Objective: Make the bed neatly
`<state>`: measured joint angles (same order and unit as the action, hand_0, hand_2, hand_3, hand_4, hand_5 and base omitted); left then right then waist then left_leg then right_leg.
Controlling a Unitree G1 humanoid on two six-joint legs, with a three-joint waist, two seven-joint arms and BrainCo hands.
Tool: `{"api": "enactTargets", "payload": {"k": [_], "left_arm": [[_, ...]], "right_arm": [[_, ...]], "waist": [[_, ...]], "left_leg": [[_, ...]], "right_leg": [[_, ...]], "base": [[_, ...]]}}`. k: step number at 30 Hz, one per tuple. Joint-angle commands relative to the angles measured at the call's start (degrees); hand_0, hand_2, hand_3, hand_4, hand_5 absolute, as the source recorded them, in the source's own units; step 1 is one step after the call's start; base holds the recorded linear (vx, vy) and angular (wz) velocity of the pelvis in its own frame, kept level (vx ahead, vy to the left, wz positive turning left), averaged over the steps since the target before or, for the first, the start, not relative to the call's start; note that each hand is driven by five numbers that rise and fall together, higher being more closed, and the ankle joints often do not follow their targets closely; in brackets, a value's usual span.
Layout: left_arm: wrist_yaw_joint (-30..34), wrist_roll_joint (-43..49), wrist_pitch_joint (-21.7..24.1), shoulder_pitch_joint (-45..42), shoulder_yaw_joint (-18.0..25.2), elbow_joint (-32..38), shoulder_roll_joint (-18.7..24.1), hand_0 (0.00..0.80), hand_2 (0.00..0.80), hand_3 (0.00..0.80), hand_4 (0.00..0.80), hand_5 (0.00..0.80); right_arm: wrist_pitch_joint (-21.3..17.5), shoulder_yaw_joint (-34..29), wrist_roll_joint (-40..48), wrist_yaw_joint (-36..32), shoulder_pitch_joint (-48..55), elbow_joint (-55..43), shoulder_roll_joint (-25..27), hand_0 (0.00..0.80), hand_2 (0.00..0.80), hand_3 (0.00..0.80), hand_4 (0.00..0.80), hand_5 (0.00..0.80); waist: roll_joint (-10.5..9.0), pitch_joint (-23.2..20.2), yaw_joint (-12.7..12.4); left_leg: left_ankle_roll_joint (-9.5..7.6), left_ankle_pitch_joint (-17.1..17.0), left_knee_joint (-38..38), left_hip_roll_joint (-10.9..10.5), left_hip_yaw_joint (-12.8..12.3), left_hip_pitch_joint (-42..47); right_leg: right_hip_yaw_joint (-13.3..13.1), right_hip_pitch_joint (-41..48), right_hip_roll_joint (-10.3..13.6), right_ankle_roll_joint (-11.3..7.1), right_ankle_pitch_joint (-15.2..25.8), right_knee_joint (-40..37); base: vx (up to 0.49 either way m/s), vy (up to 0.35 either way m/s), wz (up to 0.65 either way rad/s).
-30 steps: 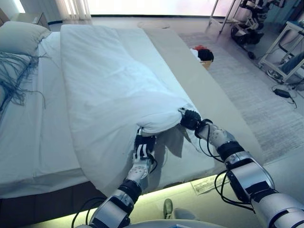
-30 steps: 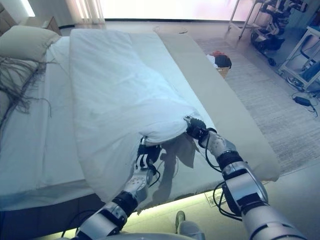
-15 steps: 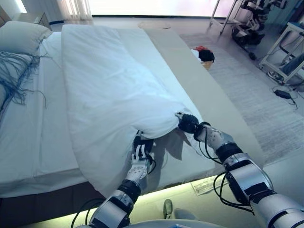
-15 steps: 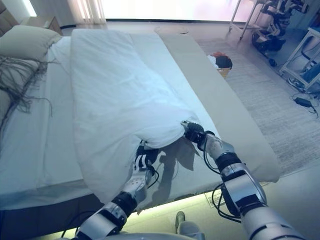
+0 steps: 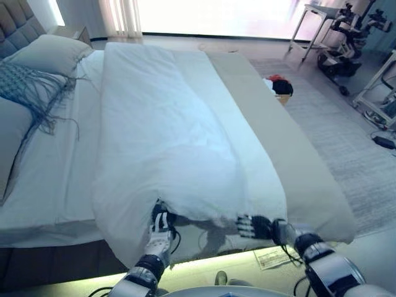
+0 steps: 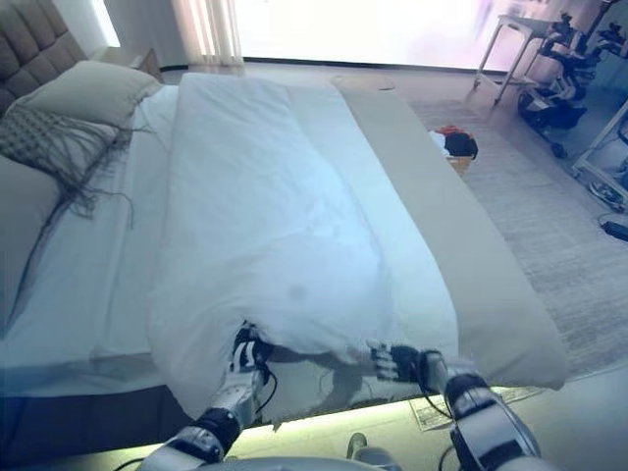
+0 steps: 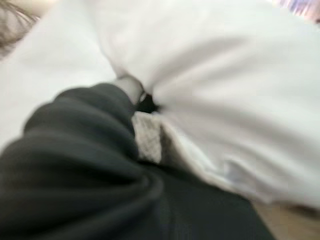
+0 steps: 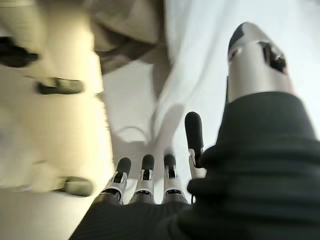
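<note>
A white duvet (image 5: pixel 167 136) lies lengthwise on the bed, and its near edge now reaches the near side of the mattress (image 5: pixel 49 185). My left hand (image 5: pixel 161 223) is at the duvet's raised near edge, with its fingers tucked under the cloth. In the left wrist view, white cloth (image 7: pixel 225 90) bunches right over the hand (image 7: pixel 127 86). My right hand (image 5: pixel 253 227) is at the near right corner of the duvet. In the right wrist view its fingers (image 8: pixel 145 172) are straight and hold nothing, with the white cloth (image 8: pixel 200 65) past them.
A beige blanket (image 5: pixel 291 161) covers the right side of the bed. Pillows (image 5: pixel 52 54) and a fringed throw (image 5: pixel 31 93) lie at the head, on the left. A small basket of clothes (image 5: pixel 281 86) stands on the rug to the right, with carts and stands behind it.
The duvet's near edge has been drawn down to the near side of the bed and lies flatter. Both hands came back with it. The right hand has let go. The camera view has shifted.
</note>
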<state>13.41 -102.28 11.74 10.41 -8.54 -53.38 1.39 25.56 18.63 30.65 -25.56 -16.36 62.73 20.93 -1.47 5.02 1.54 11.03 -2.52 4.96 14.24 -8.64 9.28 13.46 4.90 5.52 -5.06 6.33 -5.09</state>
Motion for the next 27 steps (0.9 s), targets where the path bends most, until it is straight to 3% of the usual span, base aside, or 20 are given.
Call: {"api": "enactTargets", "payload": {"k": [1,7,15,21,27], "left_arm": [[3.0,6.2,-2.1,4.7,2.7,-0.7,1.7,0.8,0.8,0.8,0.8,0.8],[6.4,10.2,-5.9,1.5,8.7,-2.0,4.0,0.8,0.8,0.8,0.8,0.8],[11.2,17.3,-11.0,-2.1,13.1,-2.5,7.5,0.8,0.8,0.8,0.8,0.8],[11.0,22.5,-10.6,-5.3,16.3,-4.4,10.9,0.8,0.8,0.8,0.8,0.8],[9.7,26.8,-10.5,-7.3,21.2,-11.1,15.7,0.8,0.8,0.8,0.8,0.8]], "right_arm": [[-4.4,-1.8,-3.1,-3.1,-1.5,4.9,0.8,0.0,0.0,0.0,0.0,0.0],[-7.0,-4.6,-3.3,-4.2,3.5,5.4,0.4,0.0,0.0,0.0,0.0,0.0],[-8.1,-7.6,-2.9,-4.3,6.6,6.1,0.7,0.0,0.0,0.0,0.0,0.0],[-8.9,-9.8,-1.6,-3.1,7.2,6.9,0.7,0.0,0.0,0.0,0.0,0.0],[-9.8,-10.6,-1.0,-2.9,7.1,8.0,1.7,0.0,0.0,0.0,0.0,0.0]], "waist": [[-1.69,1.8,-3.5],[-1.13,1.3,-4.1],[-0.37,0.9,-5.3],[0.79,1.2,-6.4],[1.81,1.7,-7.1]], "left_leg": [[-0.24,-1.1,0.0,1.2,1.0,0.4],[-0.48,-0.8,0.0,0.4,1.8,0.5],[-1.04,-0.6,0.0,-0.6,2.7,0.3],[-1.5,-0.6,0.0,-1.3,3.7,0.2],[-1.78,-0.8,0.0,-1.8,4.4,-0.3]], "right_leg": [[1.1,2.6,5.3,-4.04,-2.9,2.9],[1.8,3.8,5.6,-4.1,-2.7,1.8],[2.5,4.5,6.1,-4.21,-2.7,1.2],[3.0,4.8,6.5,-4.19,-3.0,1.4],[3.6,4.8,7.0,-4.12,-3.5,1.6]], "base": [[0.01,0.039,0.04],[0.016,0.041,0.11],[0.014,0.041,0.06],[0.006,0.059,0.06],[-0.01,0.093,0.02]]}}
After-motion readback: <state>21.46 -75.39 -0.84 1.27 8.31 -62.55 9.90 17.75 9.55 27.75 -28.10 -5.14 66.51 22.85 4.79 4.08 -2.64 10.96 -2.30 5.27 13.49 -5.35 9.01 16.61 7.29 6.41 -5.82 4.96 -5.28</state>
